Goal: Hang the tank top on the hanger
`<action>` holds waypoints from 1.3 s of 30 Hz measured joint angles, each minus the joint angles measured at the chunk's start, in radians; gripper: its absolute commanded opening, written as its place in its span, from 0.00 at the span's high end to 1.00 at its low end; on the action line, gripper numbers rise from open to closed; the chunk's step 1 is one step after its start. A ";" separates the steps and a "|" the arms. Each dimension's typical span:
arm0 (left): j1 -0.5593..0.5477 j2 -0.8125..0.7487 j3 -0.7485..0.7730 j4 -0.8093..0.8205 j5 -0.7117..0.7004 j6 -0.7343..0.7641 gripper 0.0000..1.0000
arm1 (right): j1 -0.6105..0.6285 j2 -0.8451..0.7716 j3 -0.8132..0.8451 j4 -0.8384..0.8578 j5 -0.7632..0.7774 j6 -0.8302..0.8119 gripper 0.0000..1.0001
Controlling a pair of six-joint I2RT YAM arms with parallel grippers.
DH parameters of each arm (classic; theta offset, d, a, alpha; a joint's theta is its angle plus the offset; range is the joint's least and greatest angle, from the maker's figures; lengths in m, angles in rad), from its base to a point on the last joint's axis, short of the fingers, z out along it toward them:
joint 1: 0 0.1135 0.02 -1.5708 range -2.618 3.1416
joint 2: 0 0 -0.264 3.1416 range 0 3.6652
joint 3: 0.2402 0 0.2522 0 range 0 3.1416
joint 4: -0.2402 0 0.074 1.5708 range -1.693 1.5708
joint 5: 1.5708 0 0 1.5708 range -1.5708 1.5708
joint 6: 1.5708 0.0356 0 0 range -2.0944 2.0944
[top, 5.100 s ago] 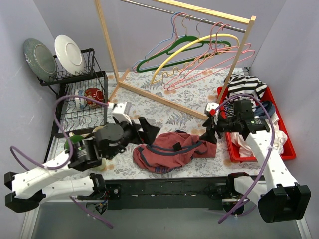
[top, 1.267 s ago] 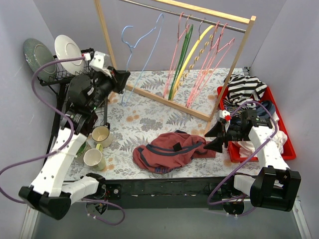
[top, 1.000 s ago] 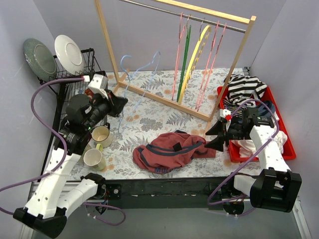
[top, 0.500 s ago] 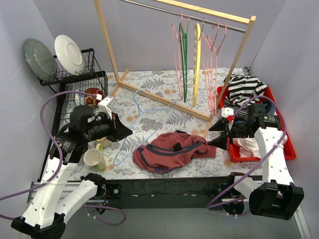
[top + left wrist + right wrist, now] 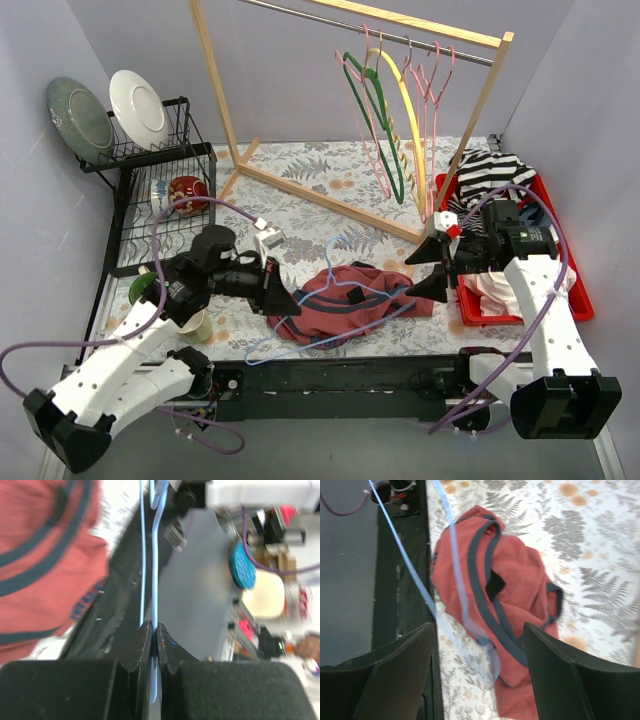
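Observation:
The rust-red tank top [image 5: 345,300] lies crumpled on the floral table, near the front edge. The thin light-blue hanger [image 5: 330,335] is held slanted above it. My left gripper [image 5: 282,300] is at the tank top's left edge and is shut on the hanger's wire [image 5: 154,555]; red cloth [image 5: 40,555] shows to its left. My right gripper [image 5: 425,270] hovers open at the tank top's right edge with nothing between its fingers. In the right wrist view the blurred hanger [image 5: 427,597] crosses the tank top [image 5: 515,580] just ahead of the right gripper [image 5: 477,630].
A wooden rack [image 5: 225,120] at the back carries pink, green and yellow hangers [image 5: 385,130]. A red bin [image 5: 560,290] with a striped garment [image 5: 495,170] stands at the right. A dish rack [image 5: 150,200] with plates and a mug [image 5: 195,325] are at the left.
My left arm has carried the blue hanger from the back left down across the table and over the tank top. My right gripper has opened a little wider. The rack's hangers are swinging.

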 measured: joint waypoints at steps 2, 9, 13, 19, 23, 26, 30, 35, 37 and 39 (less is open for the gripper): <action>-0.093 0.030 -0.013 0.059 -0.010 -0.031 1.00 | 0.073 0.003 -0.014 0.045 0.008 0.057 0.21; -0.237 0.145 -0.013 0.250 -0.080 -0.097 1.00 | 0.238 -0.006 -0.084 0.158 0.058 0.196 0.27; -0.257 0.208 -0.012 0.309 -0.121 -0.103 1.00 | 0.269 0.001 -0.087 0.151 0.069 0.202 0.44; -0.265 0.244 -0.012 0.364 -0.136 -0.111 1.00 | 0.285 0.009 -0.097 0.168 0.113 0.244 0.99; -0.274 0.238 -0.014 0.398 -0.165 -0.127 0.78 | 0.285 0.033 -0.082 0.164 0.150 0.260 0.99; -0.274 0.217 -0.043 0.443 -0.247 -0.147 0.29 | 0.282 0.038 -0.025 0.157 0.236 0.260 0.99; -0.271 0.153 -0.101 0.449 -0.460 -0.192 0.08 | 0.211 -0.035 0.031 0.175 0.376 0.274 0.99; -0.261 0.084 -0.159 0.384 -0.741 -0.289 0.07 | 0.115 -0.176 0.060 0.216 0.511 0.288 0.99; -0.254 0.095 -0.164 0.354 -0.818 -0.336 0.10 | 0.107 -0.206 0.061 0.219 0.532 0.292 0.99; -0.250 0.139 -0.162 0.330 -0.874 -0.385 0.14 | 0.103 -0.212 0.058 0.224 0.540 0.301 0.99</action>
